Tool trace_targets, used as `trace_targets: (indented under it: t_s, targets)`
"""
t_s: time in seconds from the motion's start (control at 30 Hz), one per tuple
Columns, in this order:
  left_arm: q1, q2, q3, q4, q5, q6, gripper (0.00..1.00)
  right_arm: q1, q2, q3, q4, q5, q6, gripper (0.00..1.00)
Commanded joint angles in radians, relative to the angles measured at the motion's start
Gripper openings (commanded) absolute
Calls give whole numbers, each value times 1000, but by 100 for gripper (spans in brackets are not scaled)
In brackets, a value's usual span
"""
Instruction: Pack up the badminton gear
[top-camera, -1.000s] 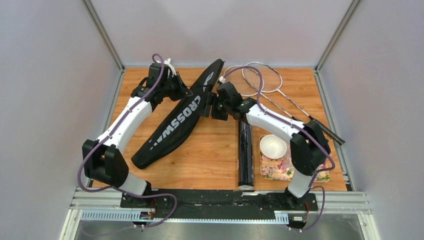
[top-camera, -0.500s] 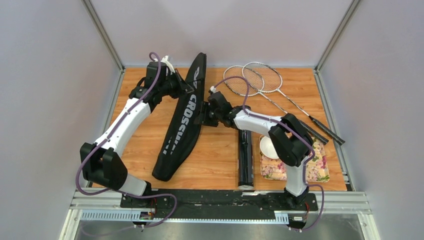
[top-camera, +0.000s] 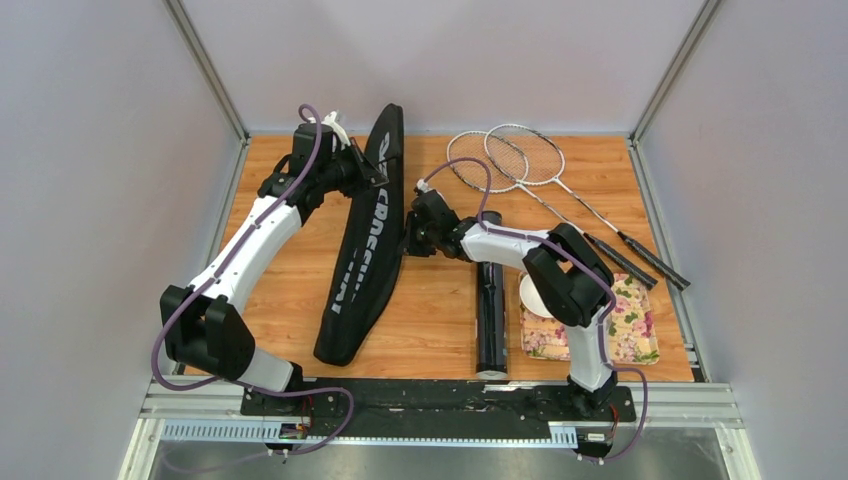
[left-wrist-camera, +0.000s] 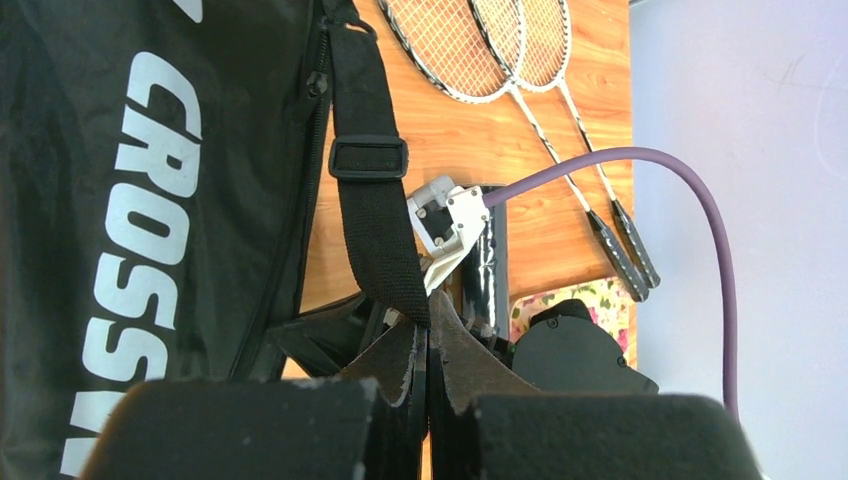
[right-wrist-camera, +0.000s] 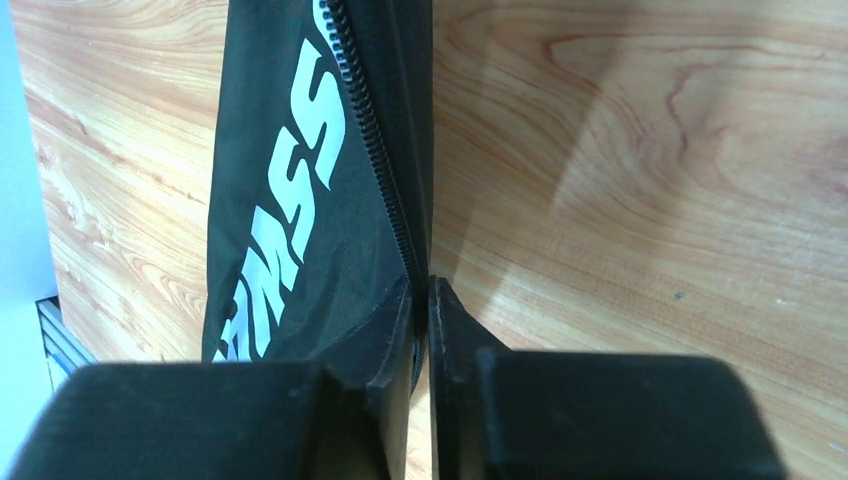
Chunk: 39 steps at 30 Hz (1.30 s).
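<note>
The black racket bag (top-camera: 362, 250) runs lengthwise left of centre in the overhead frame. White "CROSS" lettering on it is legible in the left wrist view. The left gripper (left-wrist-camera: 428, 345) is pinched tight on the bag's strap (left-wrist-camera: 372, 200), and the right gripper (right-wrist-camera: 420, 300) is closed on its zippered edge.

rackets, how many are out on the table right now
2. Both lie on the table at the far right, heads overlapping: the left racket and the right racket. Inside of the bag is unseen, so more could hide there.
</note>
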<state>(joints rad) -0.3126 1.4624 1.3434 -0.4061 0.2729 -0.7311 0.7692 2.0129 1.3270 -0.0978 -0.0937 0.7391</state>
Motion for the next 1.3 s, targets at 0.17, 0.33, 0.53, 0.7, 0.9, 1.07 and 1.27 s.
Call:
trace_targets:
  t_s: [0.17,0.33,0.53,0.7,0.9,1.07,1.27]
  targets:
    - [-2,-57,5,23,15,9,0,1,26,49,66,69,-130,0]
    - [32,-45,25,-114,-52,294,0,1,-135,104,-172,-47,-188,0]
    - [208,-54,-243,-47,115,265,4,-8,-273,173,-399,-170,-227,0]
    - [218,-48,-323,-34,89,318,29,-8,-295,234,-500,-169,-244,0]
    - [210,-210,-380,45,267,352,47,-11,-272,256,-487,-216,-247,0]
    - [196,-355,-483,134,414,276,44,-25,-266,235,-428,-314,-213,0]
    - [40,-476,-688,378,435,202,78,-44,-261,228,-405,-370,-202,0]
